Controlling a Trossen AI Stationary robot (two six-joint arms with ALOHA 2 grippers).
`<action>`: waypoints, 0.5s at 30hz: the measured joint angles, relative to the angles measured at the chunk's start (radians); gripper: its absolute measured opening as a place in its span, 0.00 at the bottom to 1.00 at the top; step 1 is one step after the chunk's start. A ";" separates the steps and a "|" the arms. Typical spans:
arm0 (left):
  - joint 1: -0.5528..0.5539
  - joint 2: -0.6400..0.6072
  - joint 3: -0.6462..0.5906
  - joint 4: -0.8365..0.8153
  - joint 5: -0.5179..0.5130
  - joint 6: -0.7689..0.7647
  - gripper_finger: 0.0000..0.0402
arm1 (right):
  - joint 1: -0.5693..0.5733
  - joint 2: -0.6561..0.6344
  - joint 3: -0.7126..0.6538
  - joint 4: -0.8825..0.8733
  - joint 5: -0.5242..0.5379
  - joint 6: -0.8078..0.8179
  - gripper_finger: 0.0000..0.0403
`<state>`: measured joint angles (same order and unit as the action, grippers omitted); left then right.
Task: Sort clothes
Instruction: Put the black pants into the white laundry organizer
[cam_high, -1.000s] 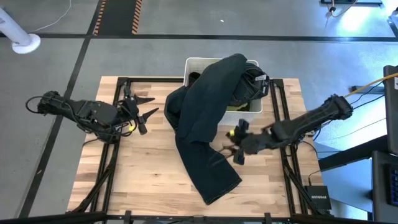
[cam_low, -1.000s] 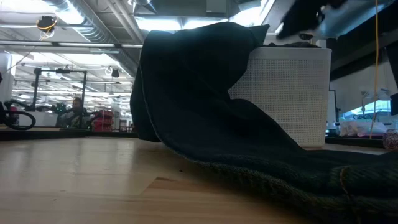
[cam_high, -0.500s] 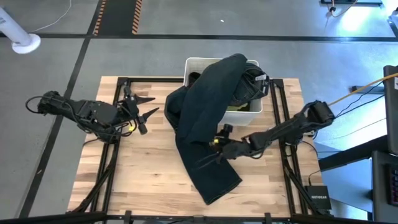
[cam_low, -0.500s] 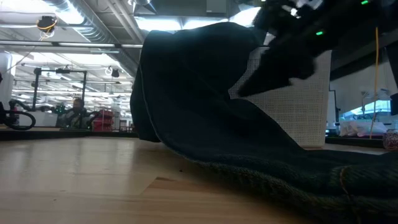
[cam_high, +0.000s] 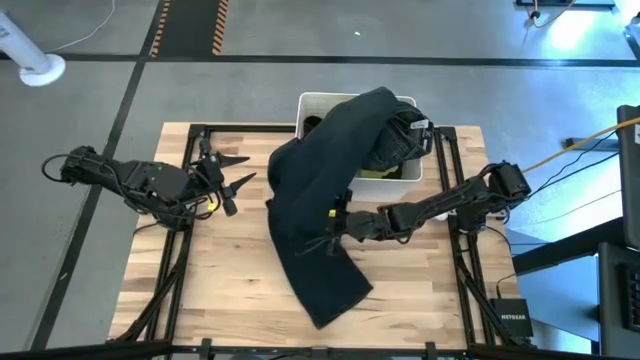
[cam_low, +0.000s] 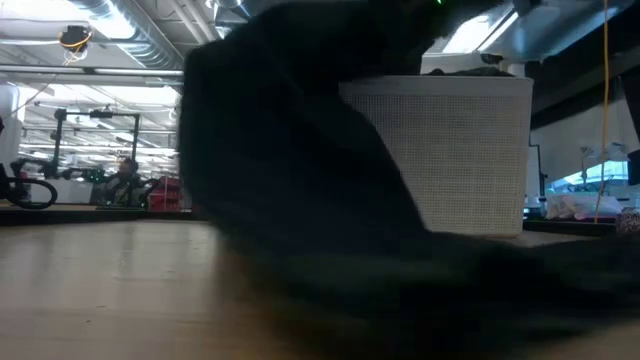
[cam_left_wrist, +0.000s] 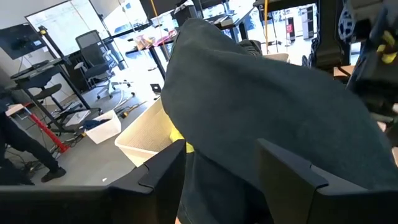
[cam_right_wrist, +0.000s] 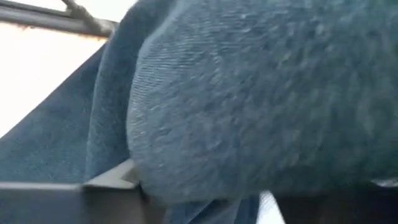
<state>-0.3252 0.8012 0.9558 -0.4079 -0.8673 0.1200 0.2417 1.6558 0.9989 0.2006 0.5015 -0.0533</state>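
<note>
right pincer (cam_high: 327, 241) is pressed into the middle of the dark green garment (cam_high: 320, 200), its fingers buried in cloth, so whether they are parted, clenched or already gripping a fold cannot be told; its wrist view is mostly filled with that fabric. left pincer (cam_high: 232, 170) waits released, fingers spread, above the counter (cam_high: 230, 270) well off to the left side. the garment drapes out of the white bin (cam_high: 312, 101), over its front wall and down across the wood toward the near edge, while the other clothes, a black piece (cam_high: 402, 135) and a sliver of neon yellow (cam_high: 372, 171), lie in the bin. to do this step well, i judge the pincer should pinch a thick fold rather than one thin layer, then lift high enough that the long trailing end clears the bin's rim without dragging the other pieces out. the high view alone shows the whole drape and both arms; the low view gives only a dark mass of cloth in front of the bin's wall, and the left wrist view shows the yellow piece tucked under the draped fabric.
</note>
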 joint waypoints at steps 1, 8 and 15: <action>0.000 0.000 0.000 0.001 0.000 0.000 0.45 | 0.000 0.000 0.020 0.002 0.012 -0.017 0.56; 0.000 0.000 0.000 -0.001 0.000 0.000 0.45 | 0.000 -0.028 0.183 -0.062 0.080 -0.202 0.06; 0.000 0.000 0.000 0.001 0.000 -0.001 0.45 | -0.008 -0.113 0.378 -0.155 0.279 -0.417 0.08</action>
<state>-0.3252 0.8013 0.9558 -0.4068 -0.8677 0.1192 0.2332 1.5426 1.3770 0.0456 0.7809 -0.4705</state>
